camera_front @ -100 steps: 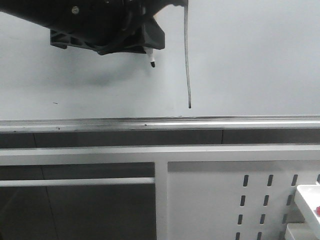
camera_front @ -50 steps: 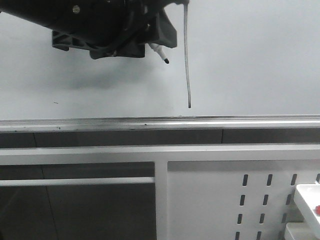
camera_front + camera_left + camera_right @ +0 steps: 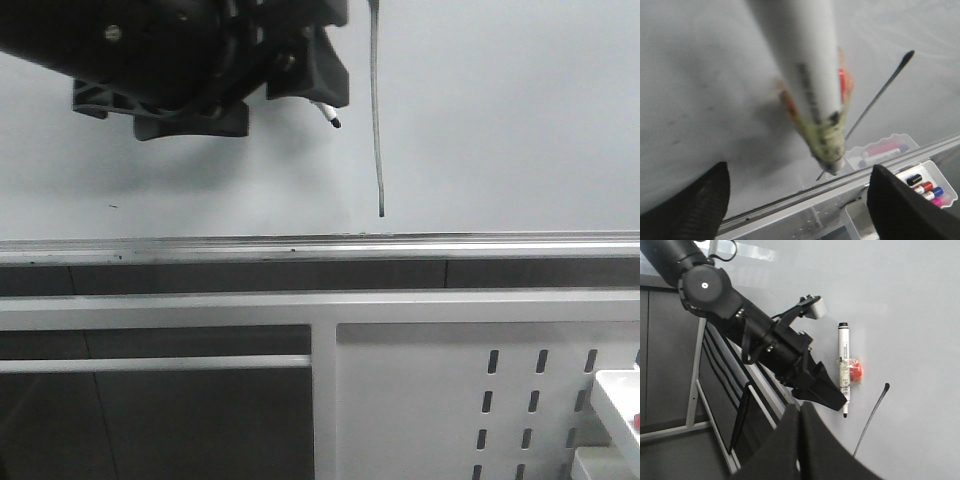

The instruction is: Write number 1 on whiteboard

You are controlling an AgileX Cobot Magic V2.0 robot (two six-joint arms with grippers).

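One whiteboard (image 3: 520, 120), one number 1 (image 3: 377, 110) stroke, one marker (image 3: 843, 369) held up, one perforated panel (image 3: 420, 400), one tray (image 3: 920, 187) holding four capped markers.

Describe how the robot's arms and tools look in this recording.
The left arm is matte black, built of rounded joint housings with silver screws, a black cable looped alongside, and a small white-grey block near the wrist. Its left tool has angular black wedge-shaped fingers. The right tool shows only as two dark, pointed fingers.
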